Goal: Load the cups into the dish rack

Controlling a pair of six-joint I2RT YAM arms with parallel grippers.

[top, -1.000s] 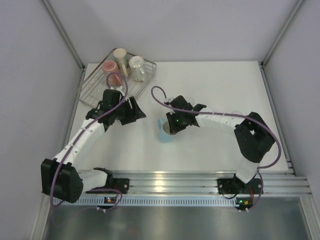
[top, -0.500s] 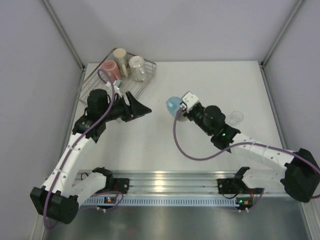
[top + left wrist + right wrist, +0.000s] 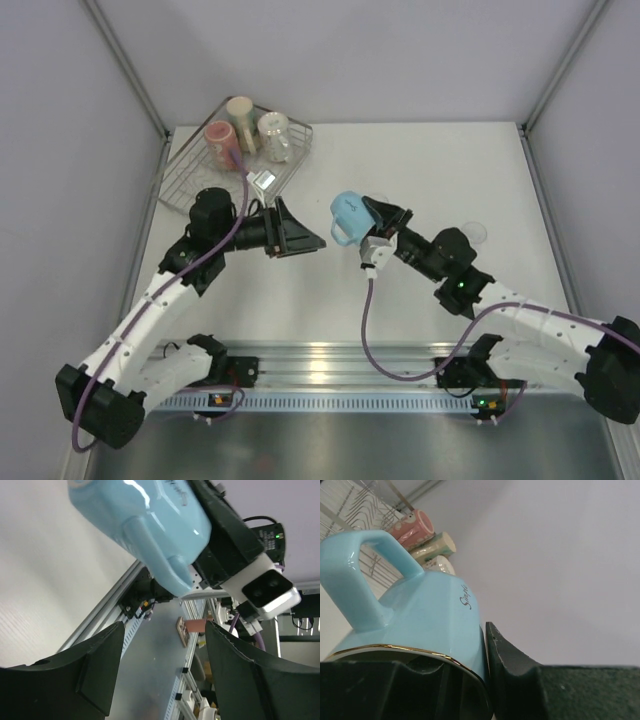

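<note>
The right arm [image 3: 520, 315] reaches in from the near right. Its jaws are closed on a blue cup [image 3: 348, 210] near its gold-edged rim and hold it in the air over the middle of the surface [image 3: 430, 160]. The cup is tipped on its side with its bottom turned to the far left.

The left arm [image 3: 160, 290] stretches toward the right. Its jaws are spread wide with nothing between them and are aimed at the cup from just to its left, without touching it.

The wire rack [image 3: 190, 185] sits at the far left corner of the surface. A pink mug [image 3: 220, 135], a cream mug [image 3: 240, 108] and a white dotted mug [image 3: 273, 135] are side by side in its far part.

A small clear glass [image 3: 475, 232] stands on the surface to the right, close to the right arm.
</note>
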